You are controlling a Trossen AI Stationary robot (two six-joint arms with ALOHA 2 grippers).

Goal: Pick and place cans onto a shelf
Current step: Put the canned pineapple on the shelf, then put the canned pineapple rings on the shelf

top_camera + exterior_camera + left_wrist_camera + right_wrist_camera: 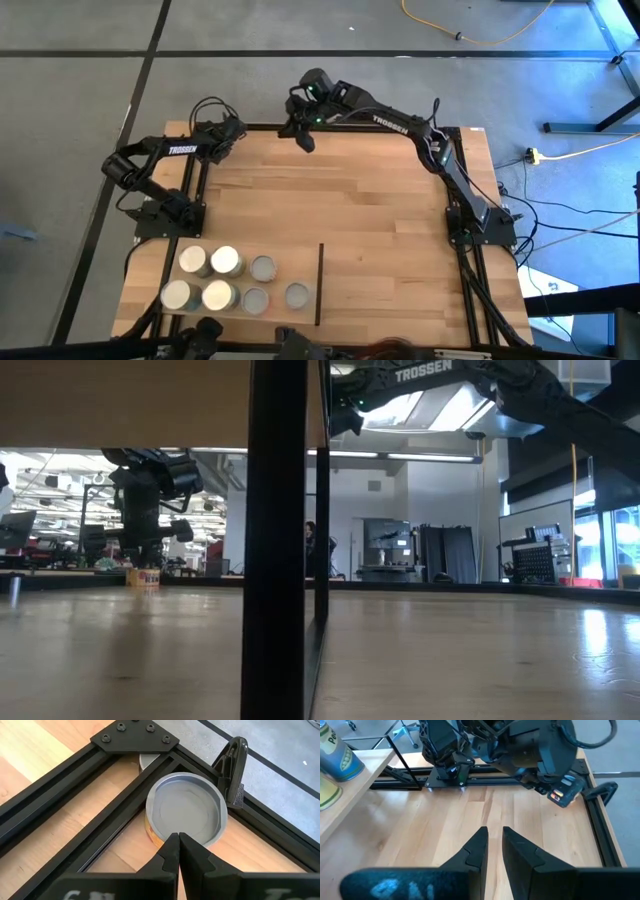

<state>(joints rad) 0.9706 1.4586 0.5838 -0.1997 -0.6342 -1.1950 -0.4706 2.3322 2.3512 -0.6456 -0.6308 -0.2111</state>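
A can with a grey metal top [187, 810] and a yellowish label stands in the far left corner of the black table frame [100, 815]. My left gripper [178, 840] is shut, its tips at this can's near rim; in the high view the left gripper [228, 132] hides the can. Several cans [220, 280] stand upright on the pale shelf [300, 262] at the near left, edged by a thin black strip [320, 285]. My right gripper [492, 840] hovers open over the far middle of the table, seen from above as the right gripper [305, 135], with nothing between its fingers. My left gripper's shut fingertips [172, 845] come slanting down at the near rim of the can's grey top [165, 832]. Whether they touch the rim I cannot tell. The can stands upright on the table.
Black frame rails [330, 128] run along the table's edges, with a corner bracket [135, 735] and a black clamp [232, 767] beside the corner can. A second grey disc [149, 761] shows partly under the bracket. Bare wood [380, 220] fills the table's middle and right.
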